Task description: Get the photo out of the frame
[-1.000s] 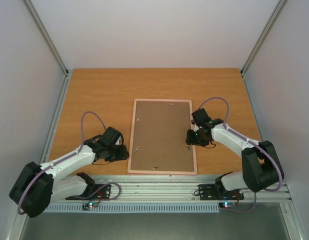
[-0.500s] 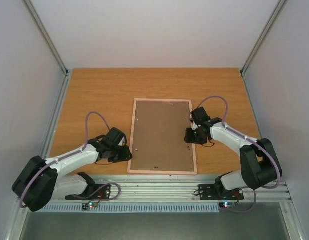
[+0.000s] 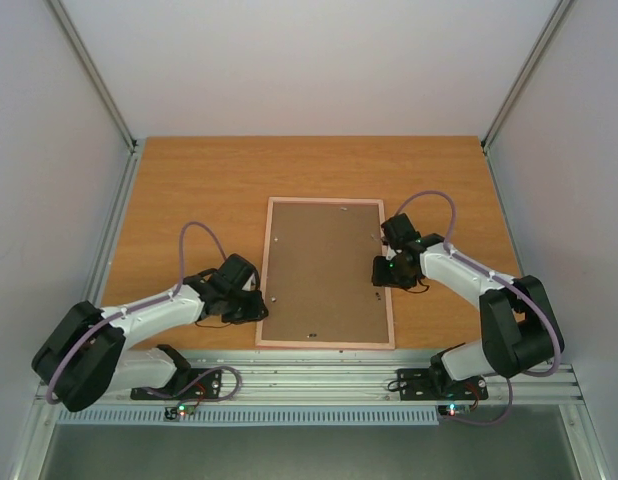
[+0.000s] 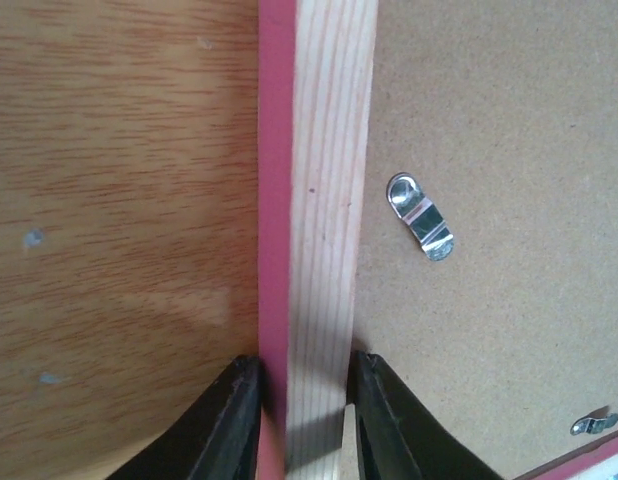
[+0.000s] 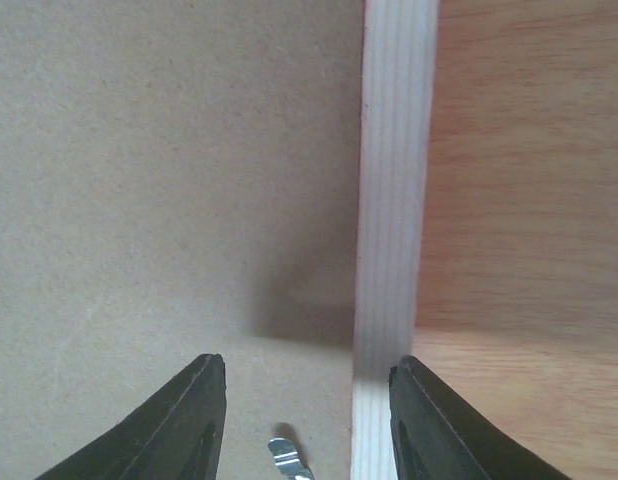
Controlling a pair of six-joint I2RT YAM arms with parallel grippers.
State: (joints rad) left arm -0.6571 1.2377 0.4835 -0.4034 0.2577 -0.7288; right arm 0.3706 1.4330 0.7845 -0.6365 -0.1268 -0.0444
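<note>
frame (image 3: 326, 344) lies face down, backing board (image 3: 324, 270) up; the photo is hidden underneath. left pincer (image 4: 297, 372) pinches the frame's rail, likely to steady it. right pincer (image 5: 307, 365) is spread astride the opposite rail, with a clip (image 5: 287, 456) between its fingers, already turned clear of the rail.

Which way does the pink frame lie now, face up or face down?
Face down. The frame has its brown backing board on top, with a metal clip on the board.

The frame (image 3: 325, 272) lies flat, brown back up, on the wooden table (image 3: 199, 180).
</note>
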